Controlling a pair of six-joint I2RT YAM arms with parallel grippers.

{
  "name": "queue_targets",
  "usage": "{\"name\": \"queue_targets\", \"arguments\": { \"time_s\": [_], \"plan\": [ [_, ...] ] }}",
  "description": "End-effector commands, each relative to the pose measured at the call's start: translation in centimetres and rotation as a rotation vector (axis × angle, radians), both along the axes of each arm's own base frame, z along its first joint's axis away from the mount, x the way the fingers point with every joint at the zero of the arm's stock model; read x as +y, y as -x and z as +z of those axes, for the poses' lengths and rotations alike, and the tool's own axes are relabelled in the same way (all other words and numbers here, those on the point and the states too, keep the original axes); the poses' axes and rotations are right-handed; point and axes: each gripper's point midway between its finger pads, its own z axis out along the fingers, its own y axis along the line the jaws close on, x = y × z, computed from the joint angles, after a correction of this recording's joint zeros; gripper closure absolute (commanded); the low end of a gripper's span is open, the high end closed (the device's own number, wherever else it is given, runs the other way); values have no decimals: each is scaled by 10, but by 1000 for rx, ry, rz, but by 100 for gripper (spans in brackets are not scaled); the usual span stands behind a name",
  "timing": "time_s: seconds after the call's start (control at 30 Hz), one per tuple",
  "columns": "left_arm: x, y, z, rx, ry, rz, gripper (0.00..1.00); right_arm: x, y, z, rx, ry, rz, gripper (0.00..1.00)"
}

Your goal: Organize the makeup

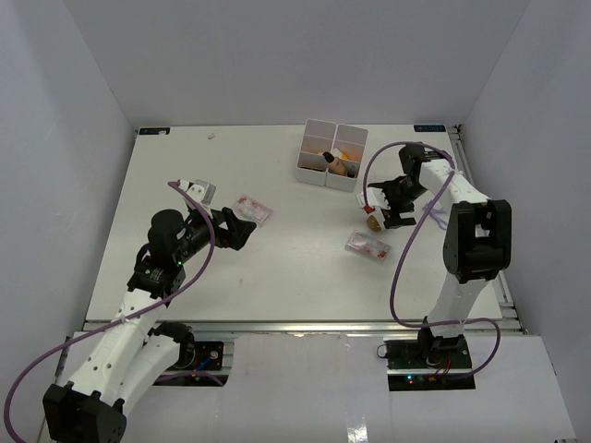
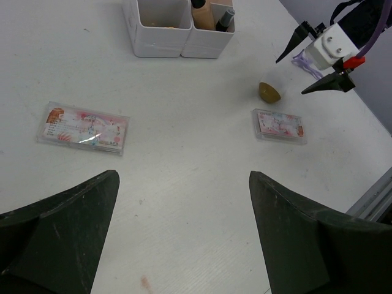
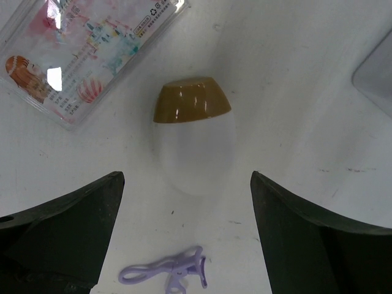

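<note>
A white-gold piece (image 3: pixel 195 138), white body with a gold cap, lies on the table (image 1: pixel 295 268) between the tips of my open right gripper (image 3: pixel 187 176); nothing is held. It also shows in the top view (image 1: pixel 372 221) and the left wrist view (image 2: pixel 269 92). One pink flat packet (image 1: pixel 367 245) lies just in front of it, and it also shows in the right wrist view (image 3: pixel 92 55). A second pink packet (image 1: pixel 253 209) lies by my open, empty left gripper (image 1: pixel 247 233), up and to the left in the left wrist view (image 2: pixel 82 127). A tan dark-capped bottle (image 1: pixel 336 163) stands in the white box (image 1: pixel 314 173).
The white multi-compartment box stands at the back centre and holds several items; it also shows in the left wrist view (image 2: pixel 157 37). A purple clip (image 3: pixel 165 274) lies on the table just under my right gripper. Grey walls close off three sides.
</note>
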Motion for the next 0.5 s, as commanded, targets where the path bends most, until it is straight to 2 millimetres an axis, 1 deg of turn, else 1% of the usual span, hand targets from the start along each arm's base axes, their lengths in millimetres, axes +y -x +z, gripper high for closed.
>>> {"name": "queue_targets", "arguments": {
  "time_s": [0.0, 0.2, 0.37, 0.47],
  "plan": [
    [4, -3, 2, -12, -6, 15, 2, 13, 2, -7, 6, 3, 96, 10],
    [4, -3, 1, -7, -6, 11, 2, 19, -2, -17, 18, 0, 99, 10],
    [4, -3, 0, -4, -7, 12, 2, 21, 1, -28, 45, 16, 89, 10],
    [4, -3, 0, -5, -7, 13, 2, 21, -1, -34, 40, 24, 73, 10]
  ]
}}
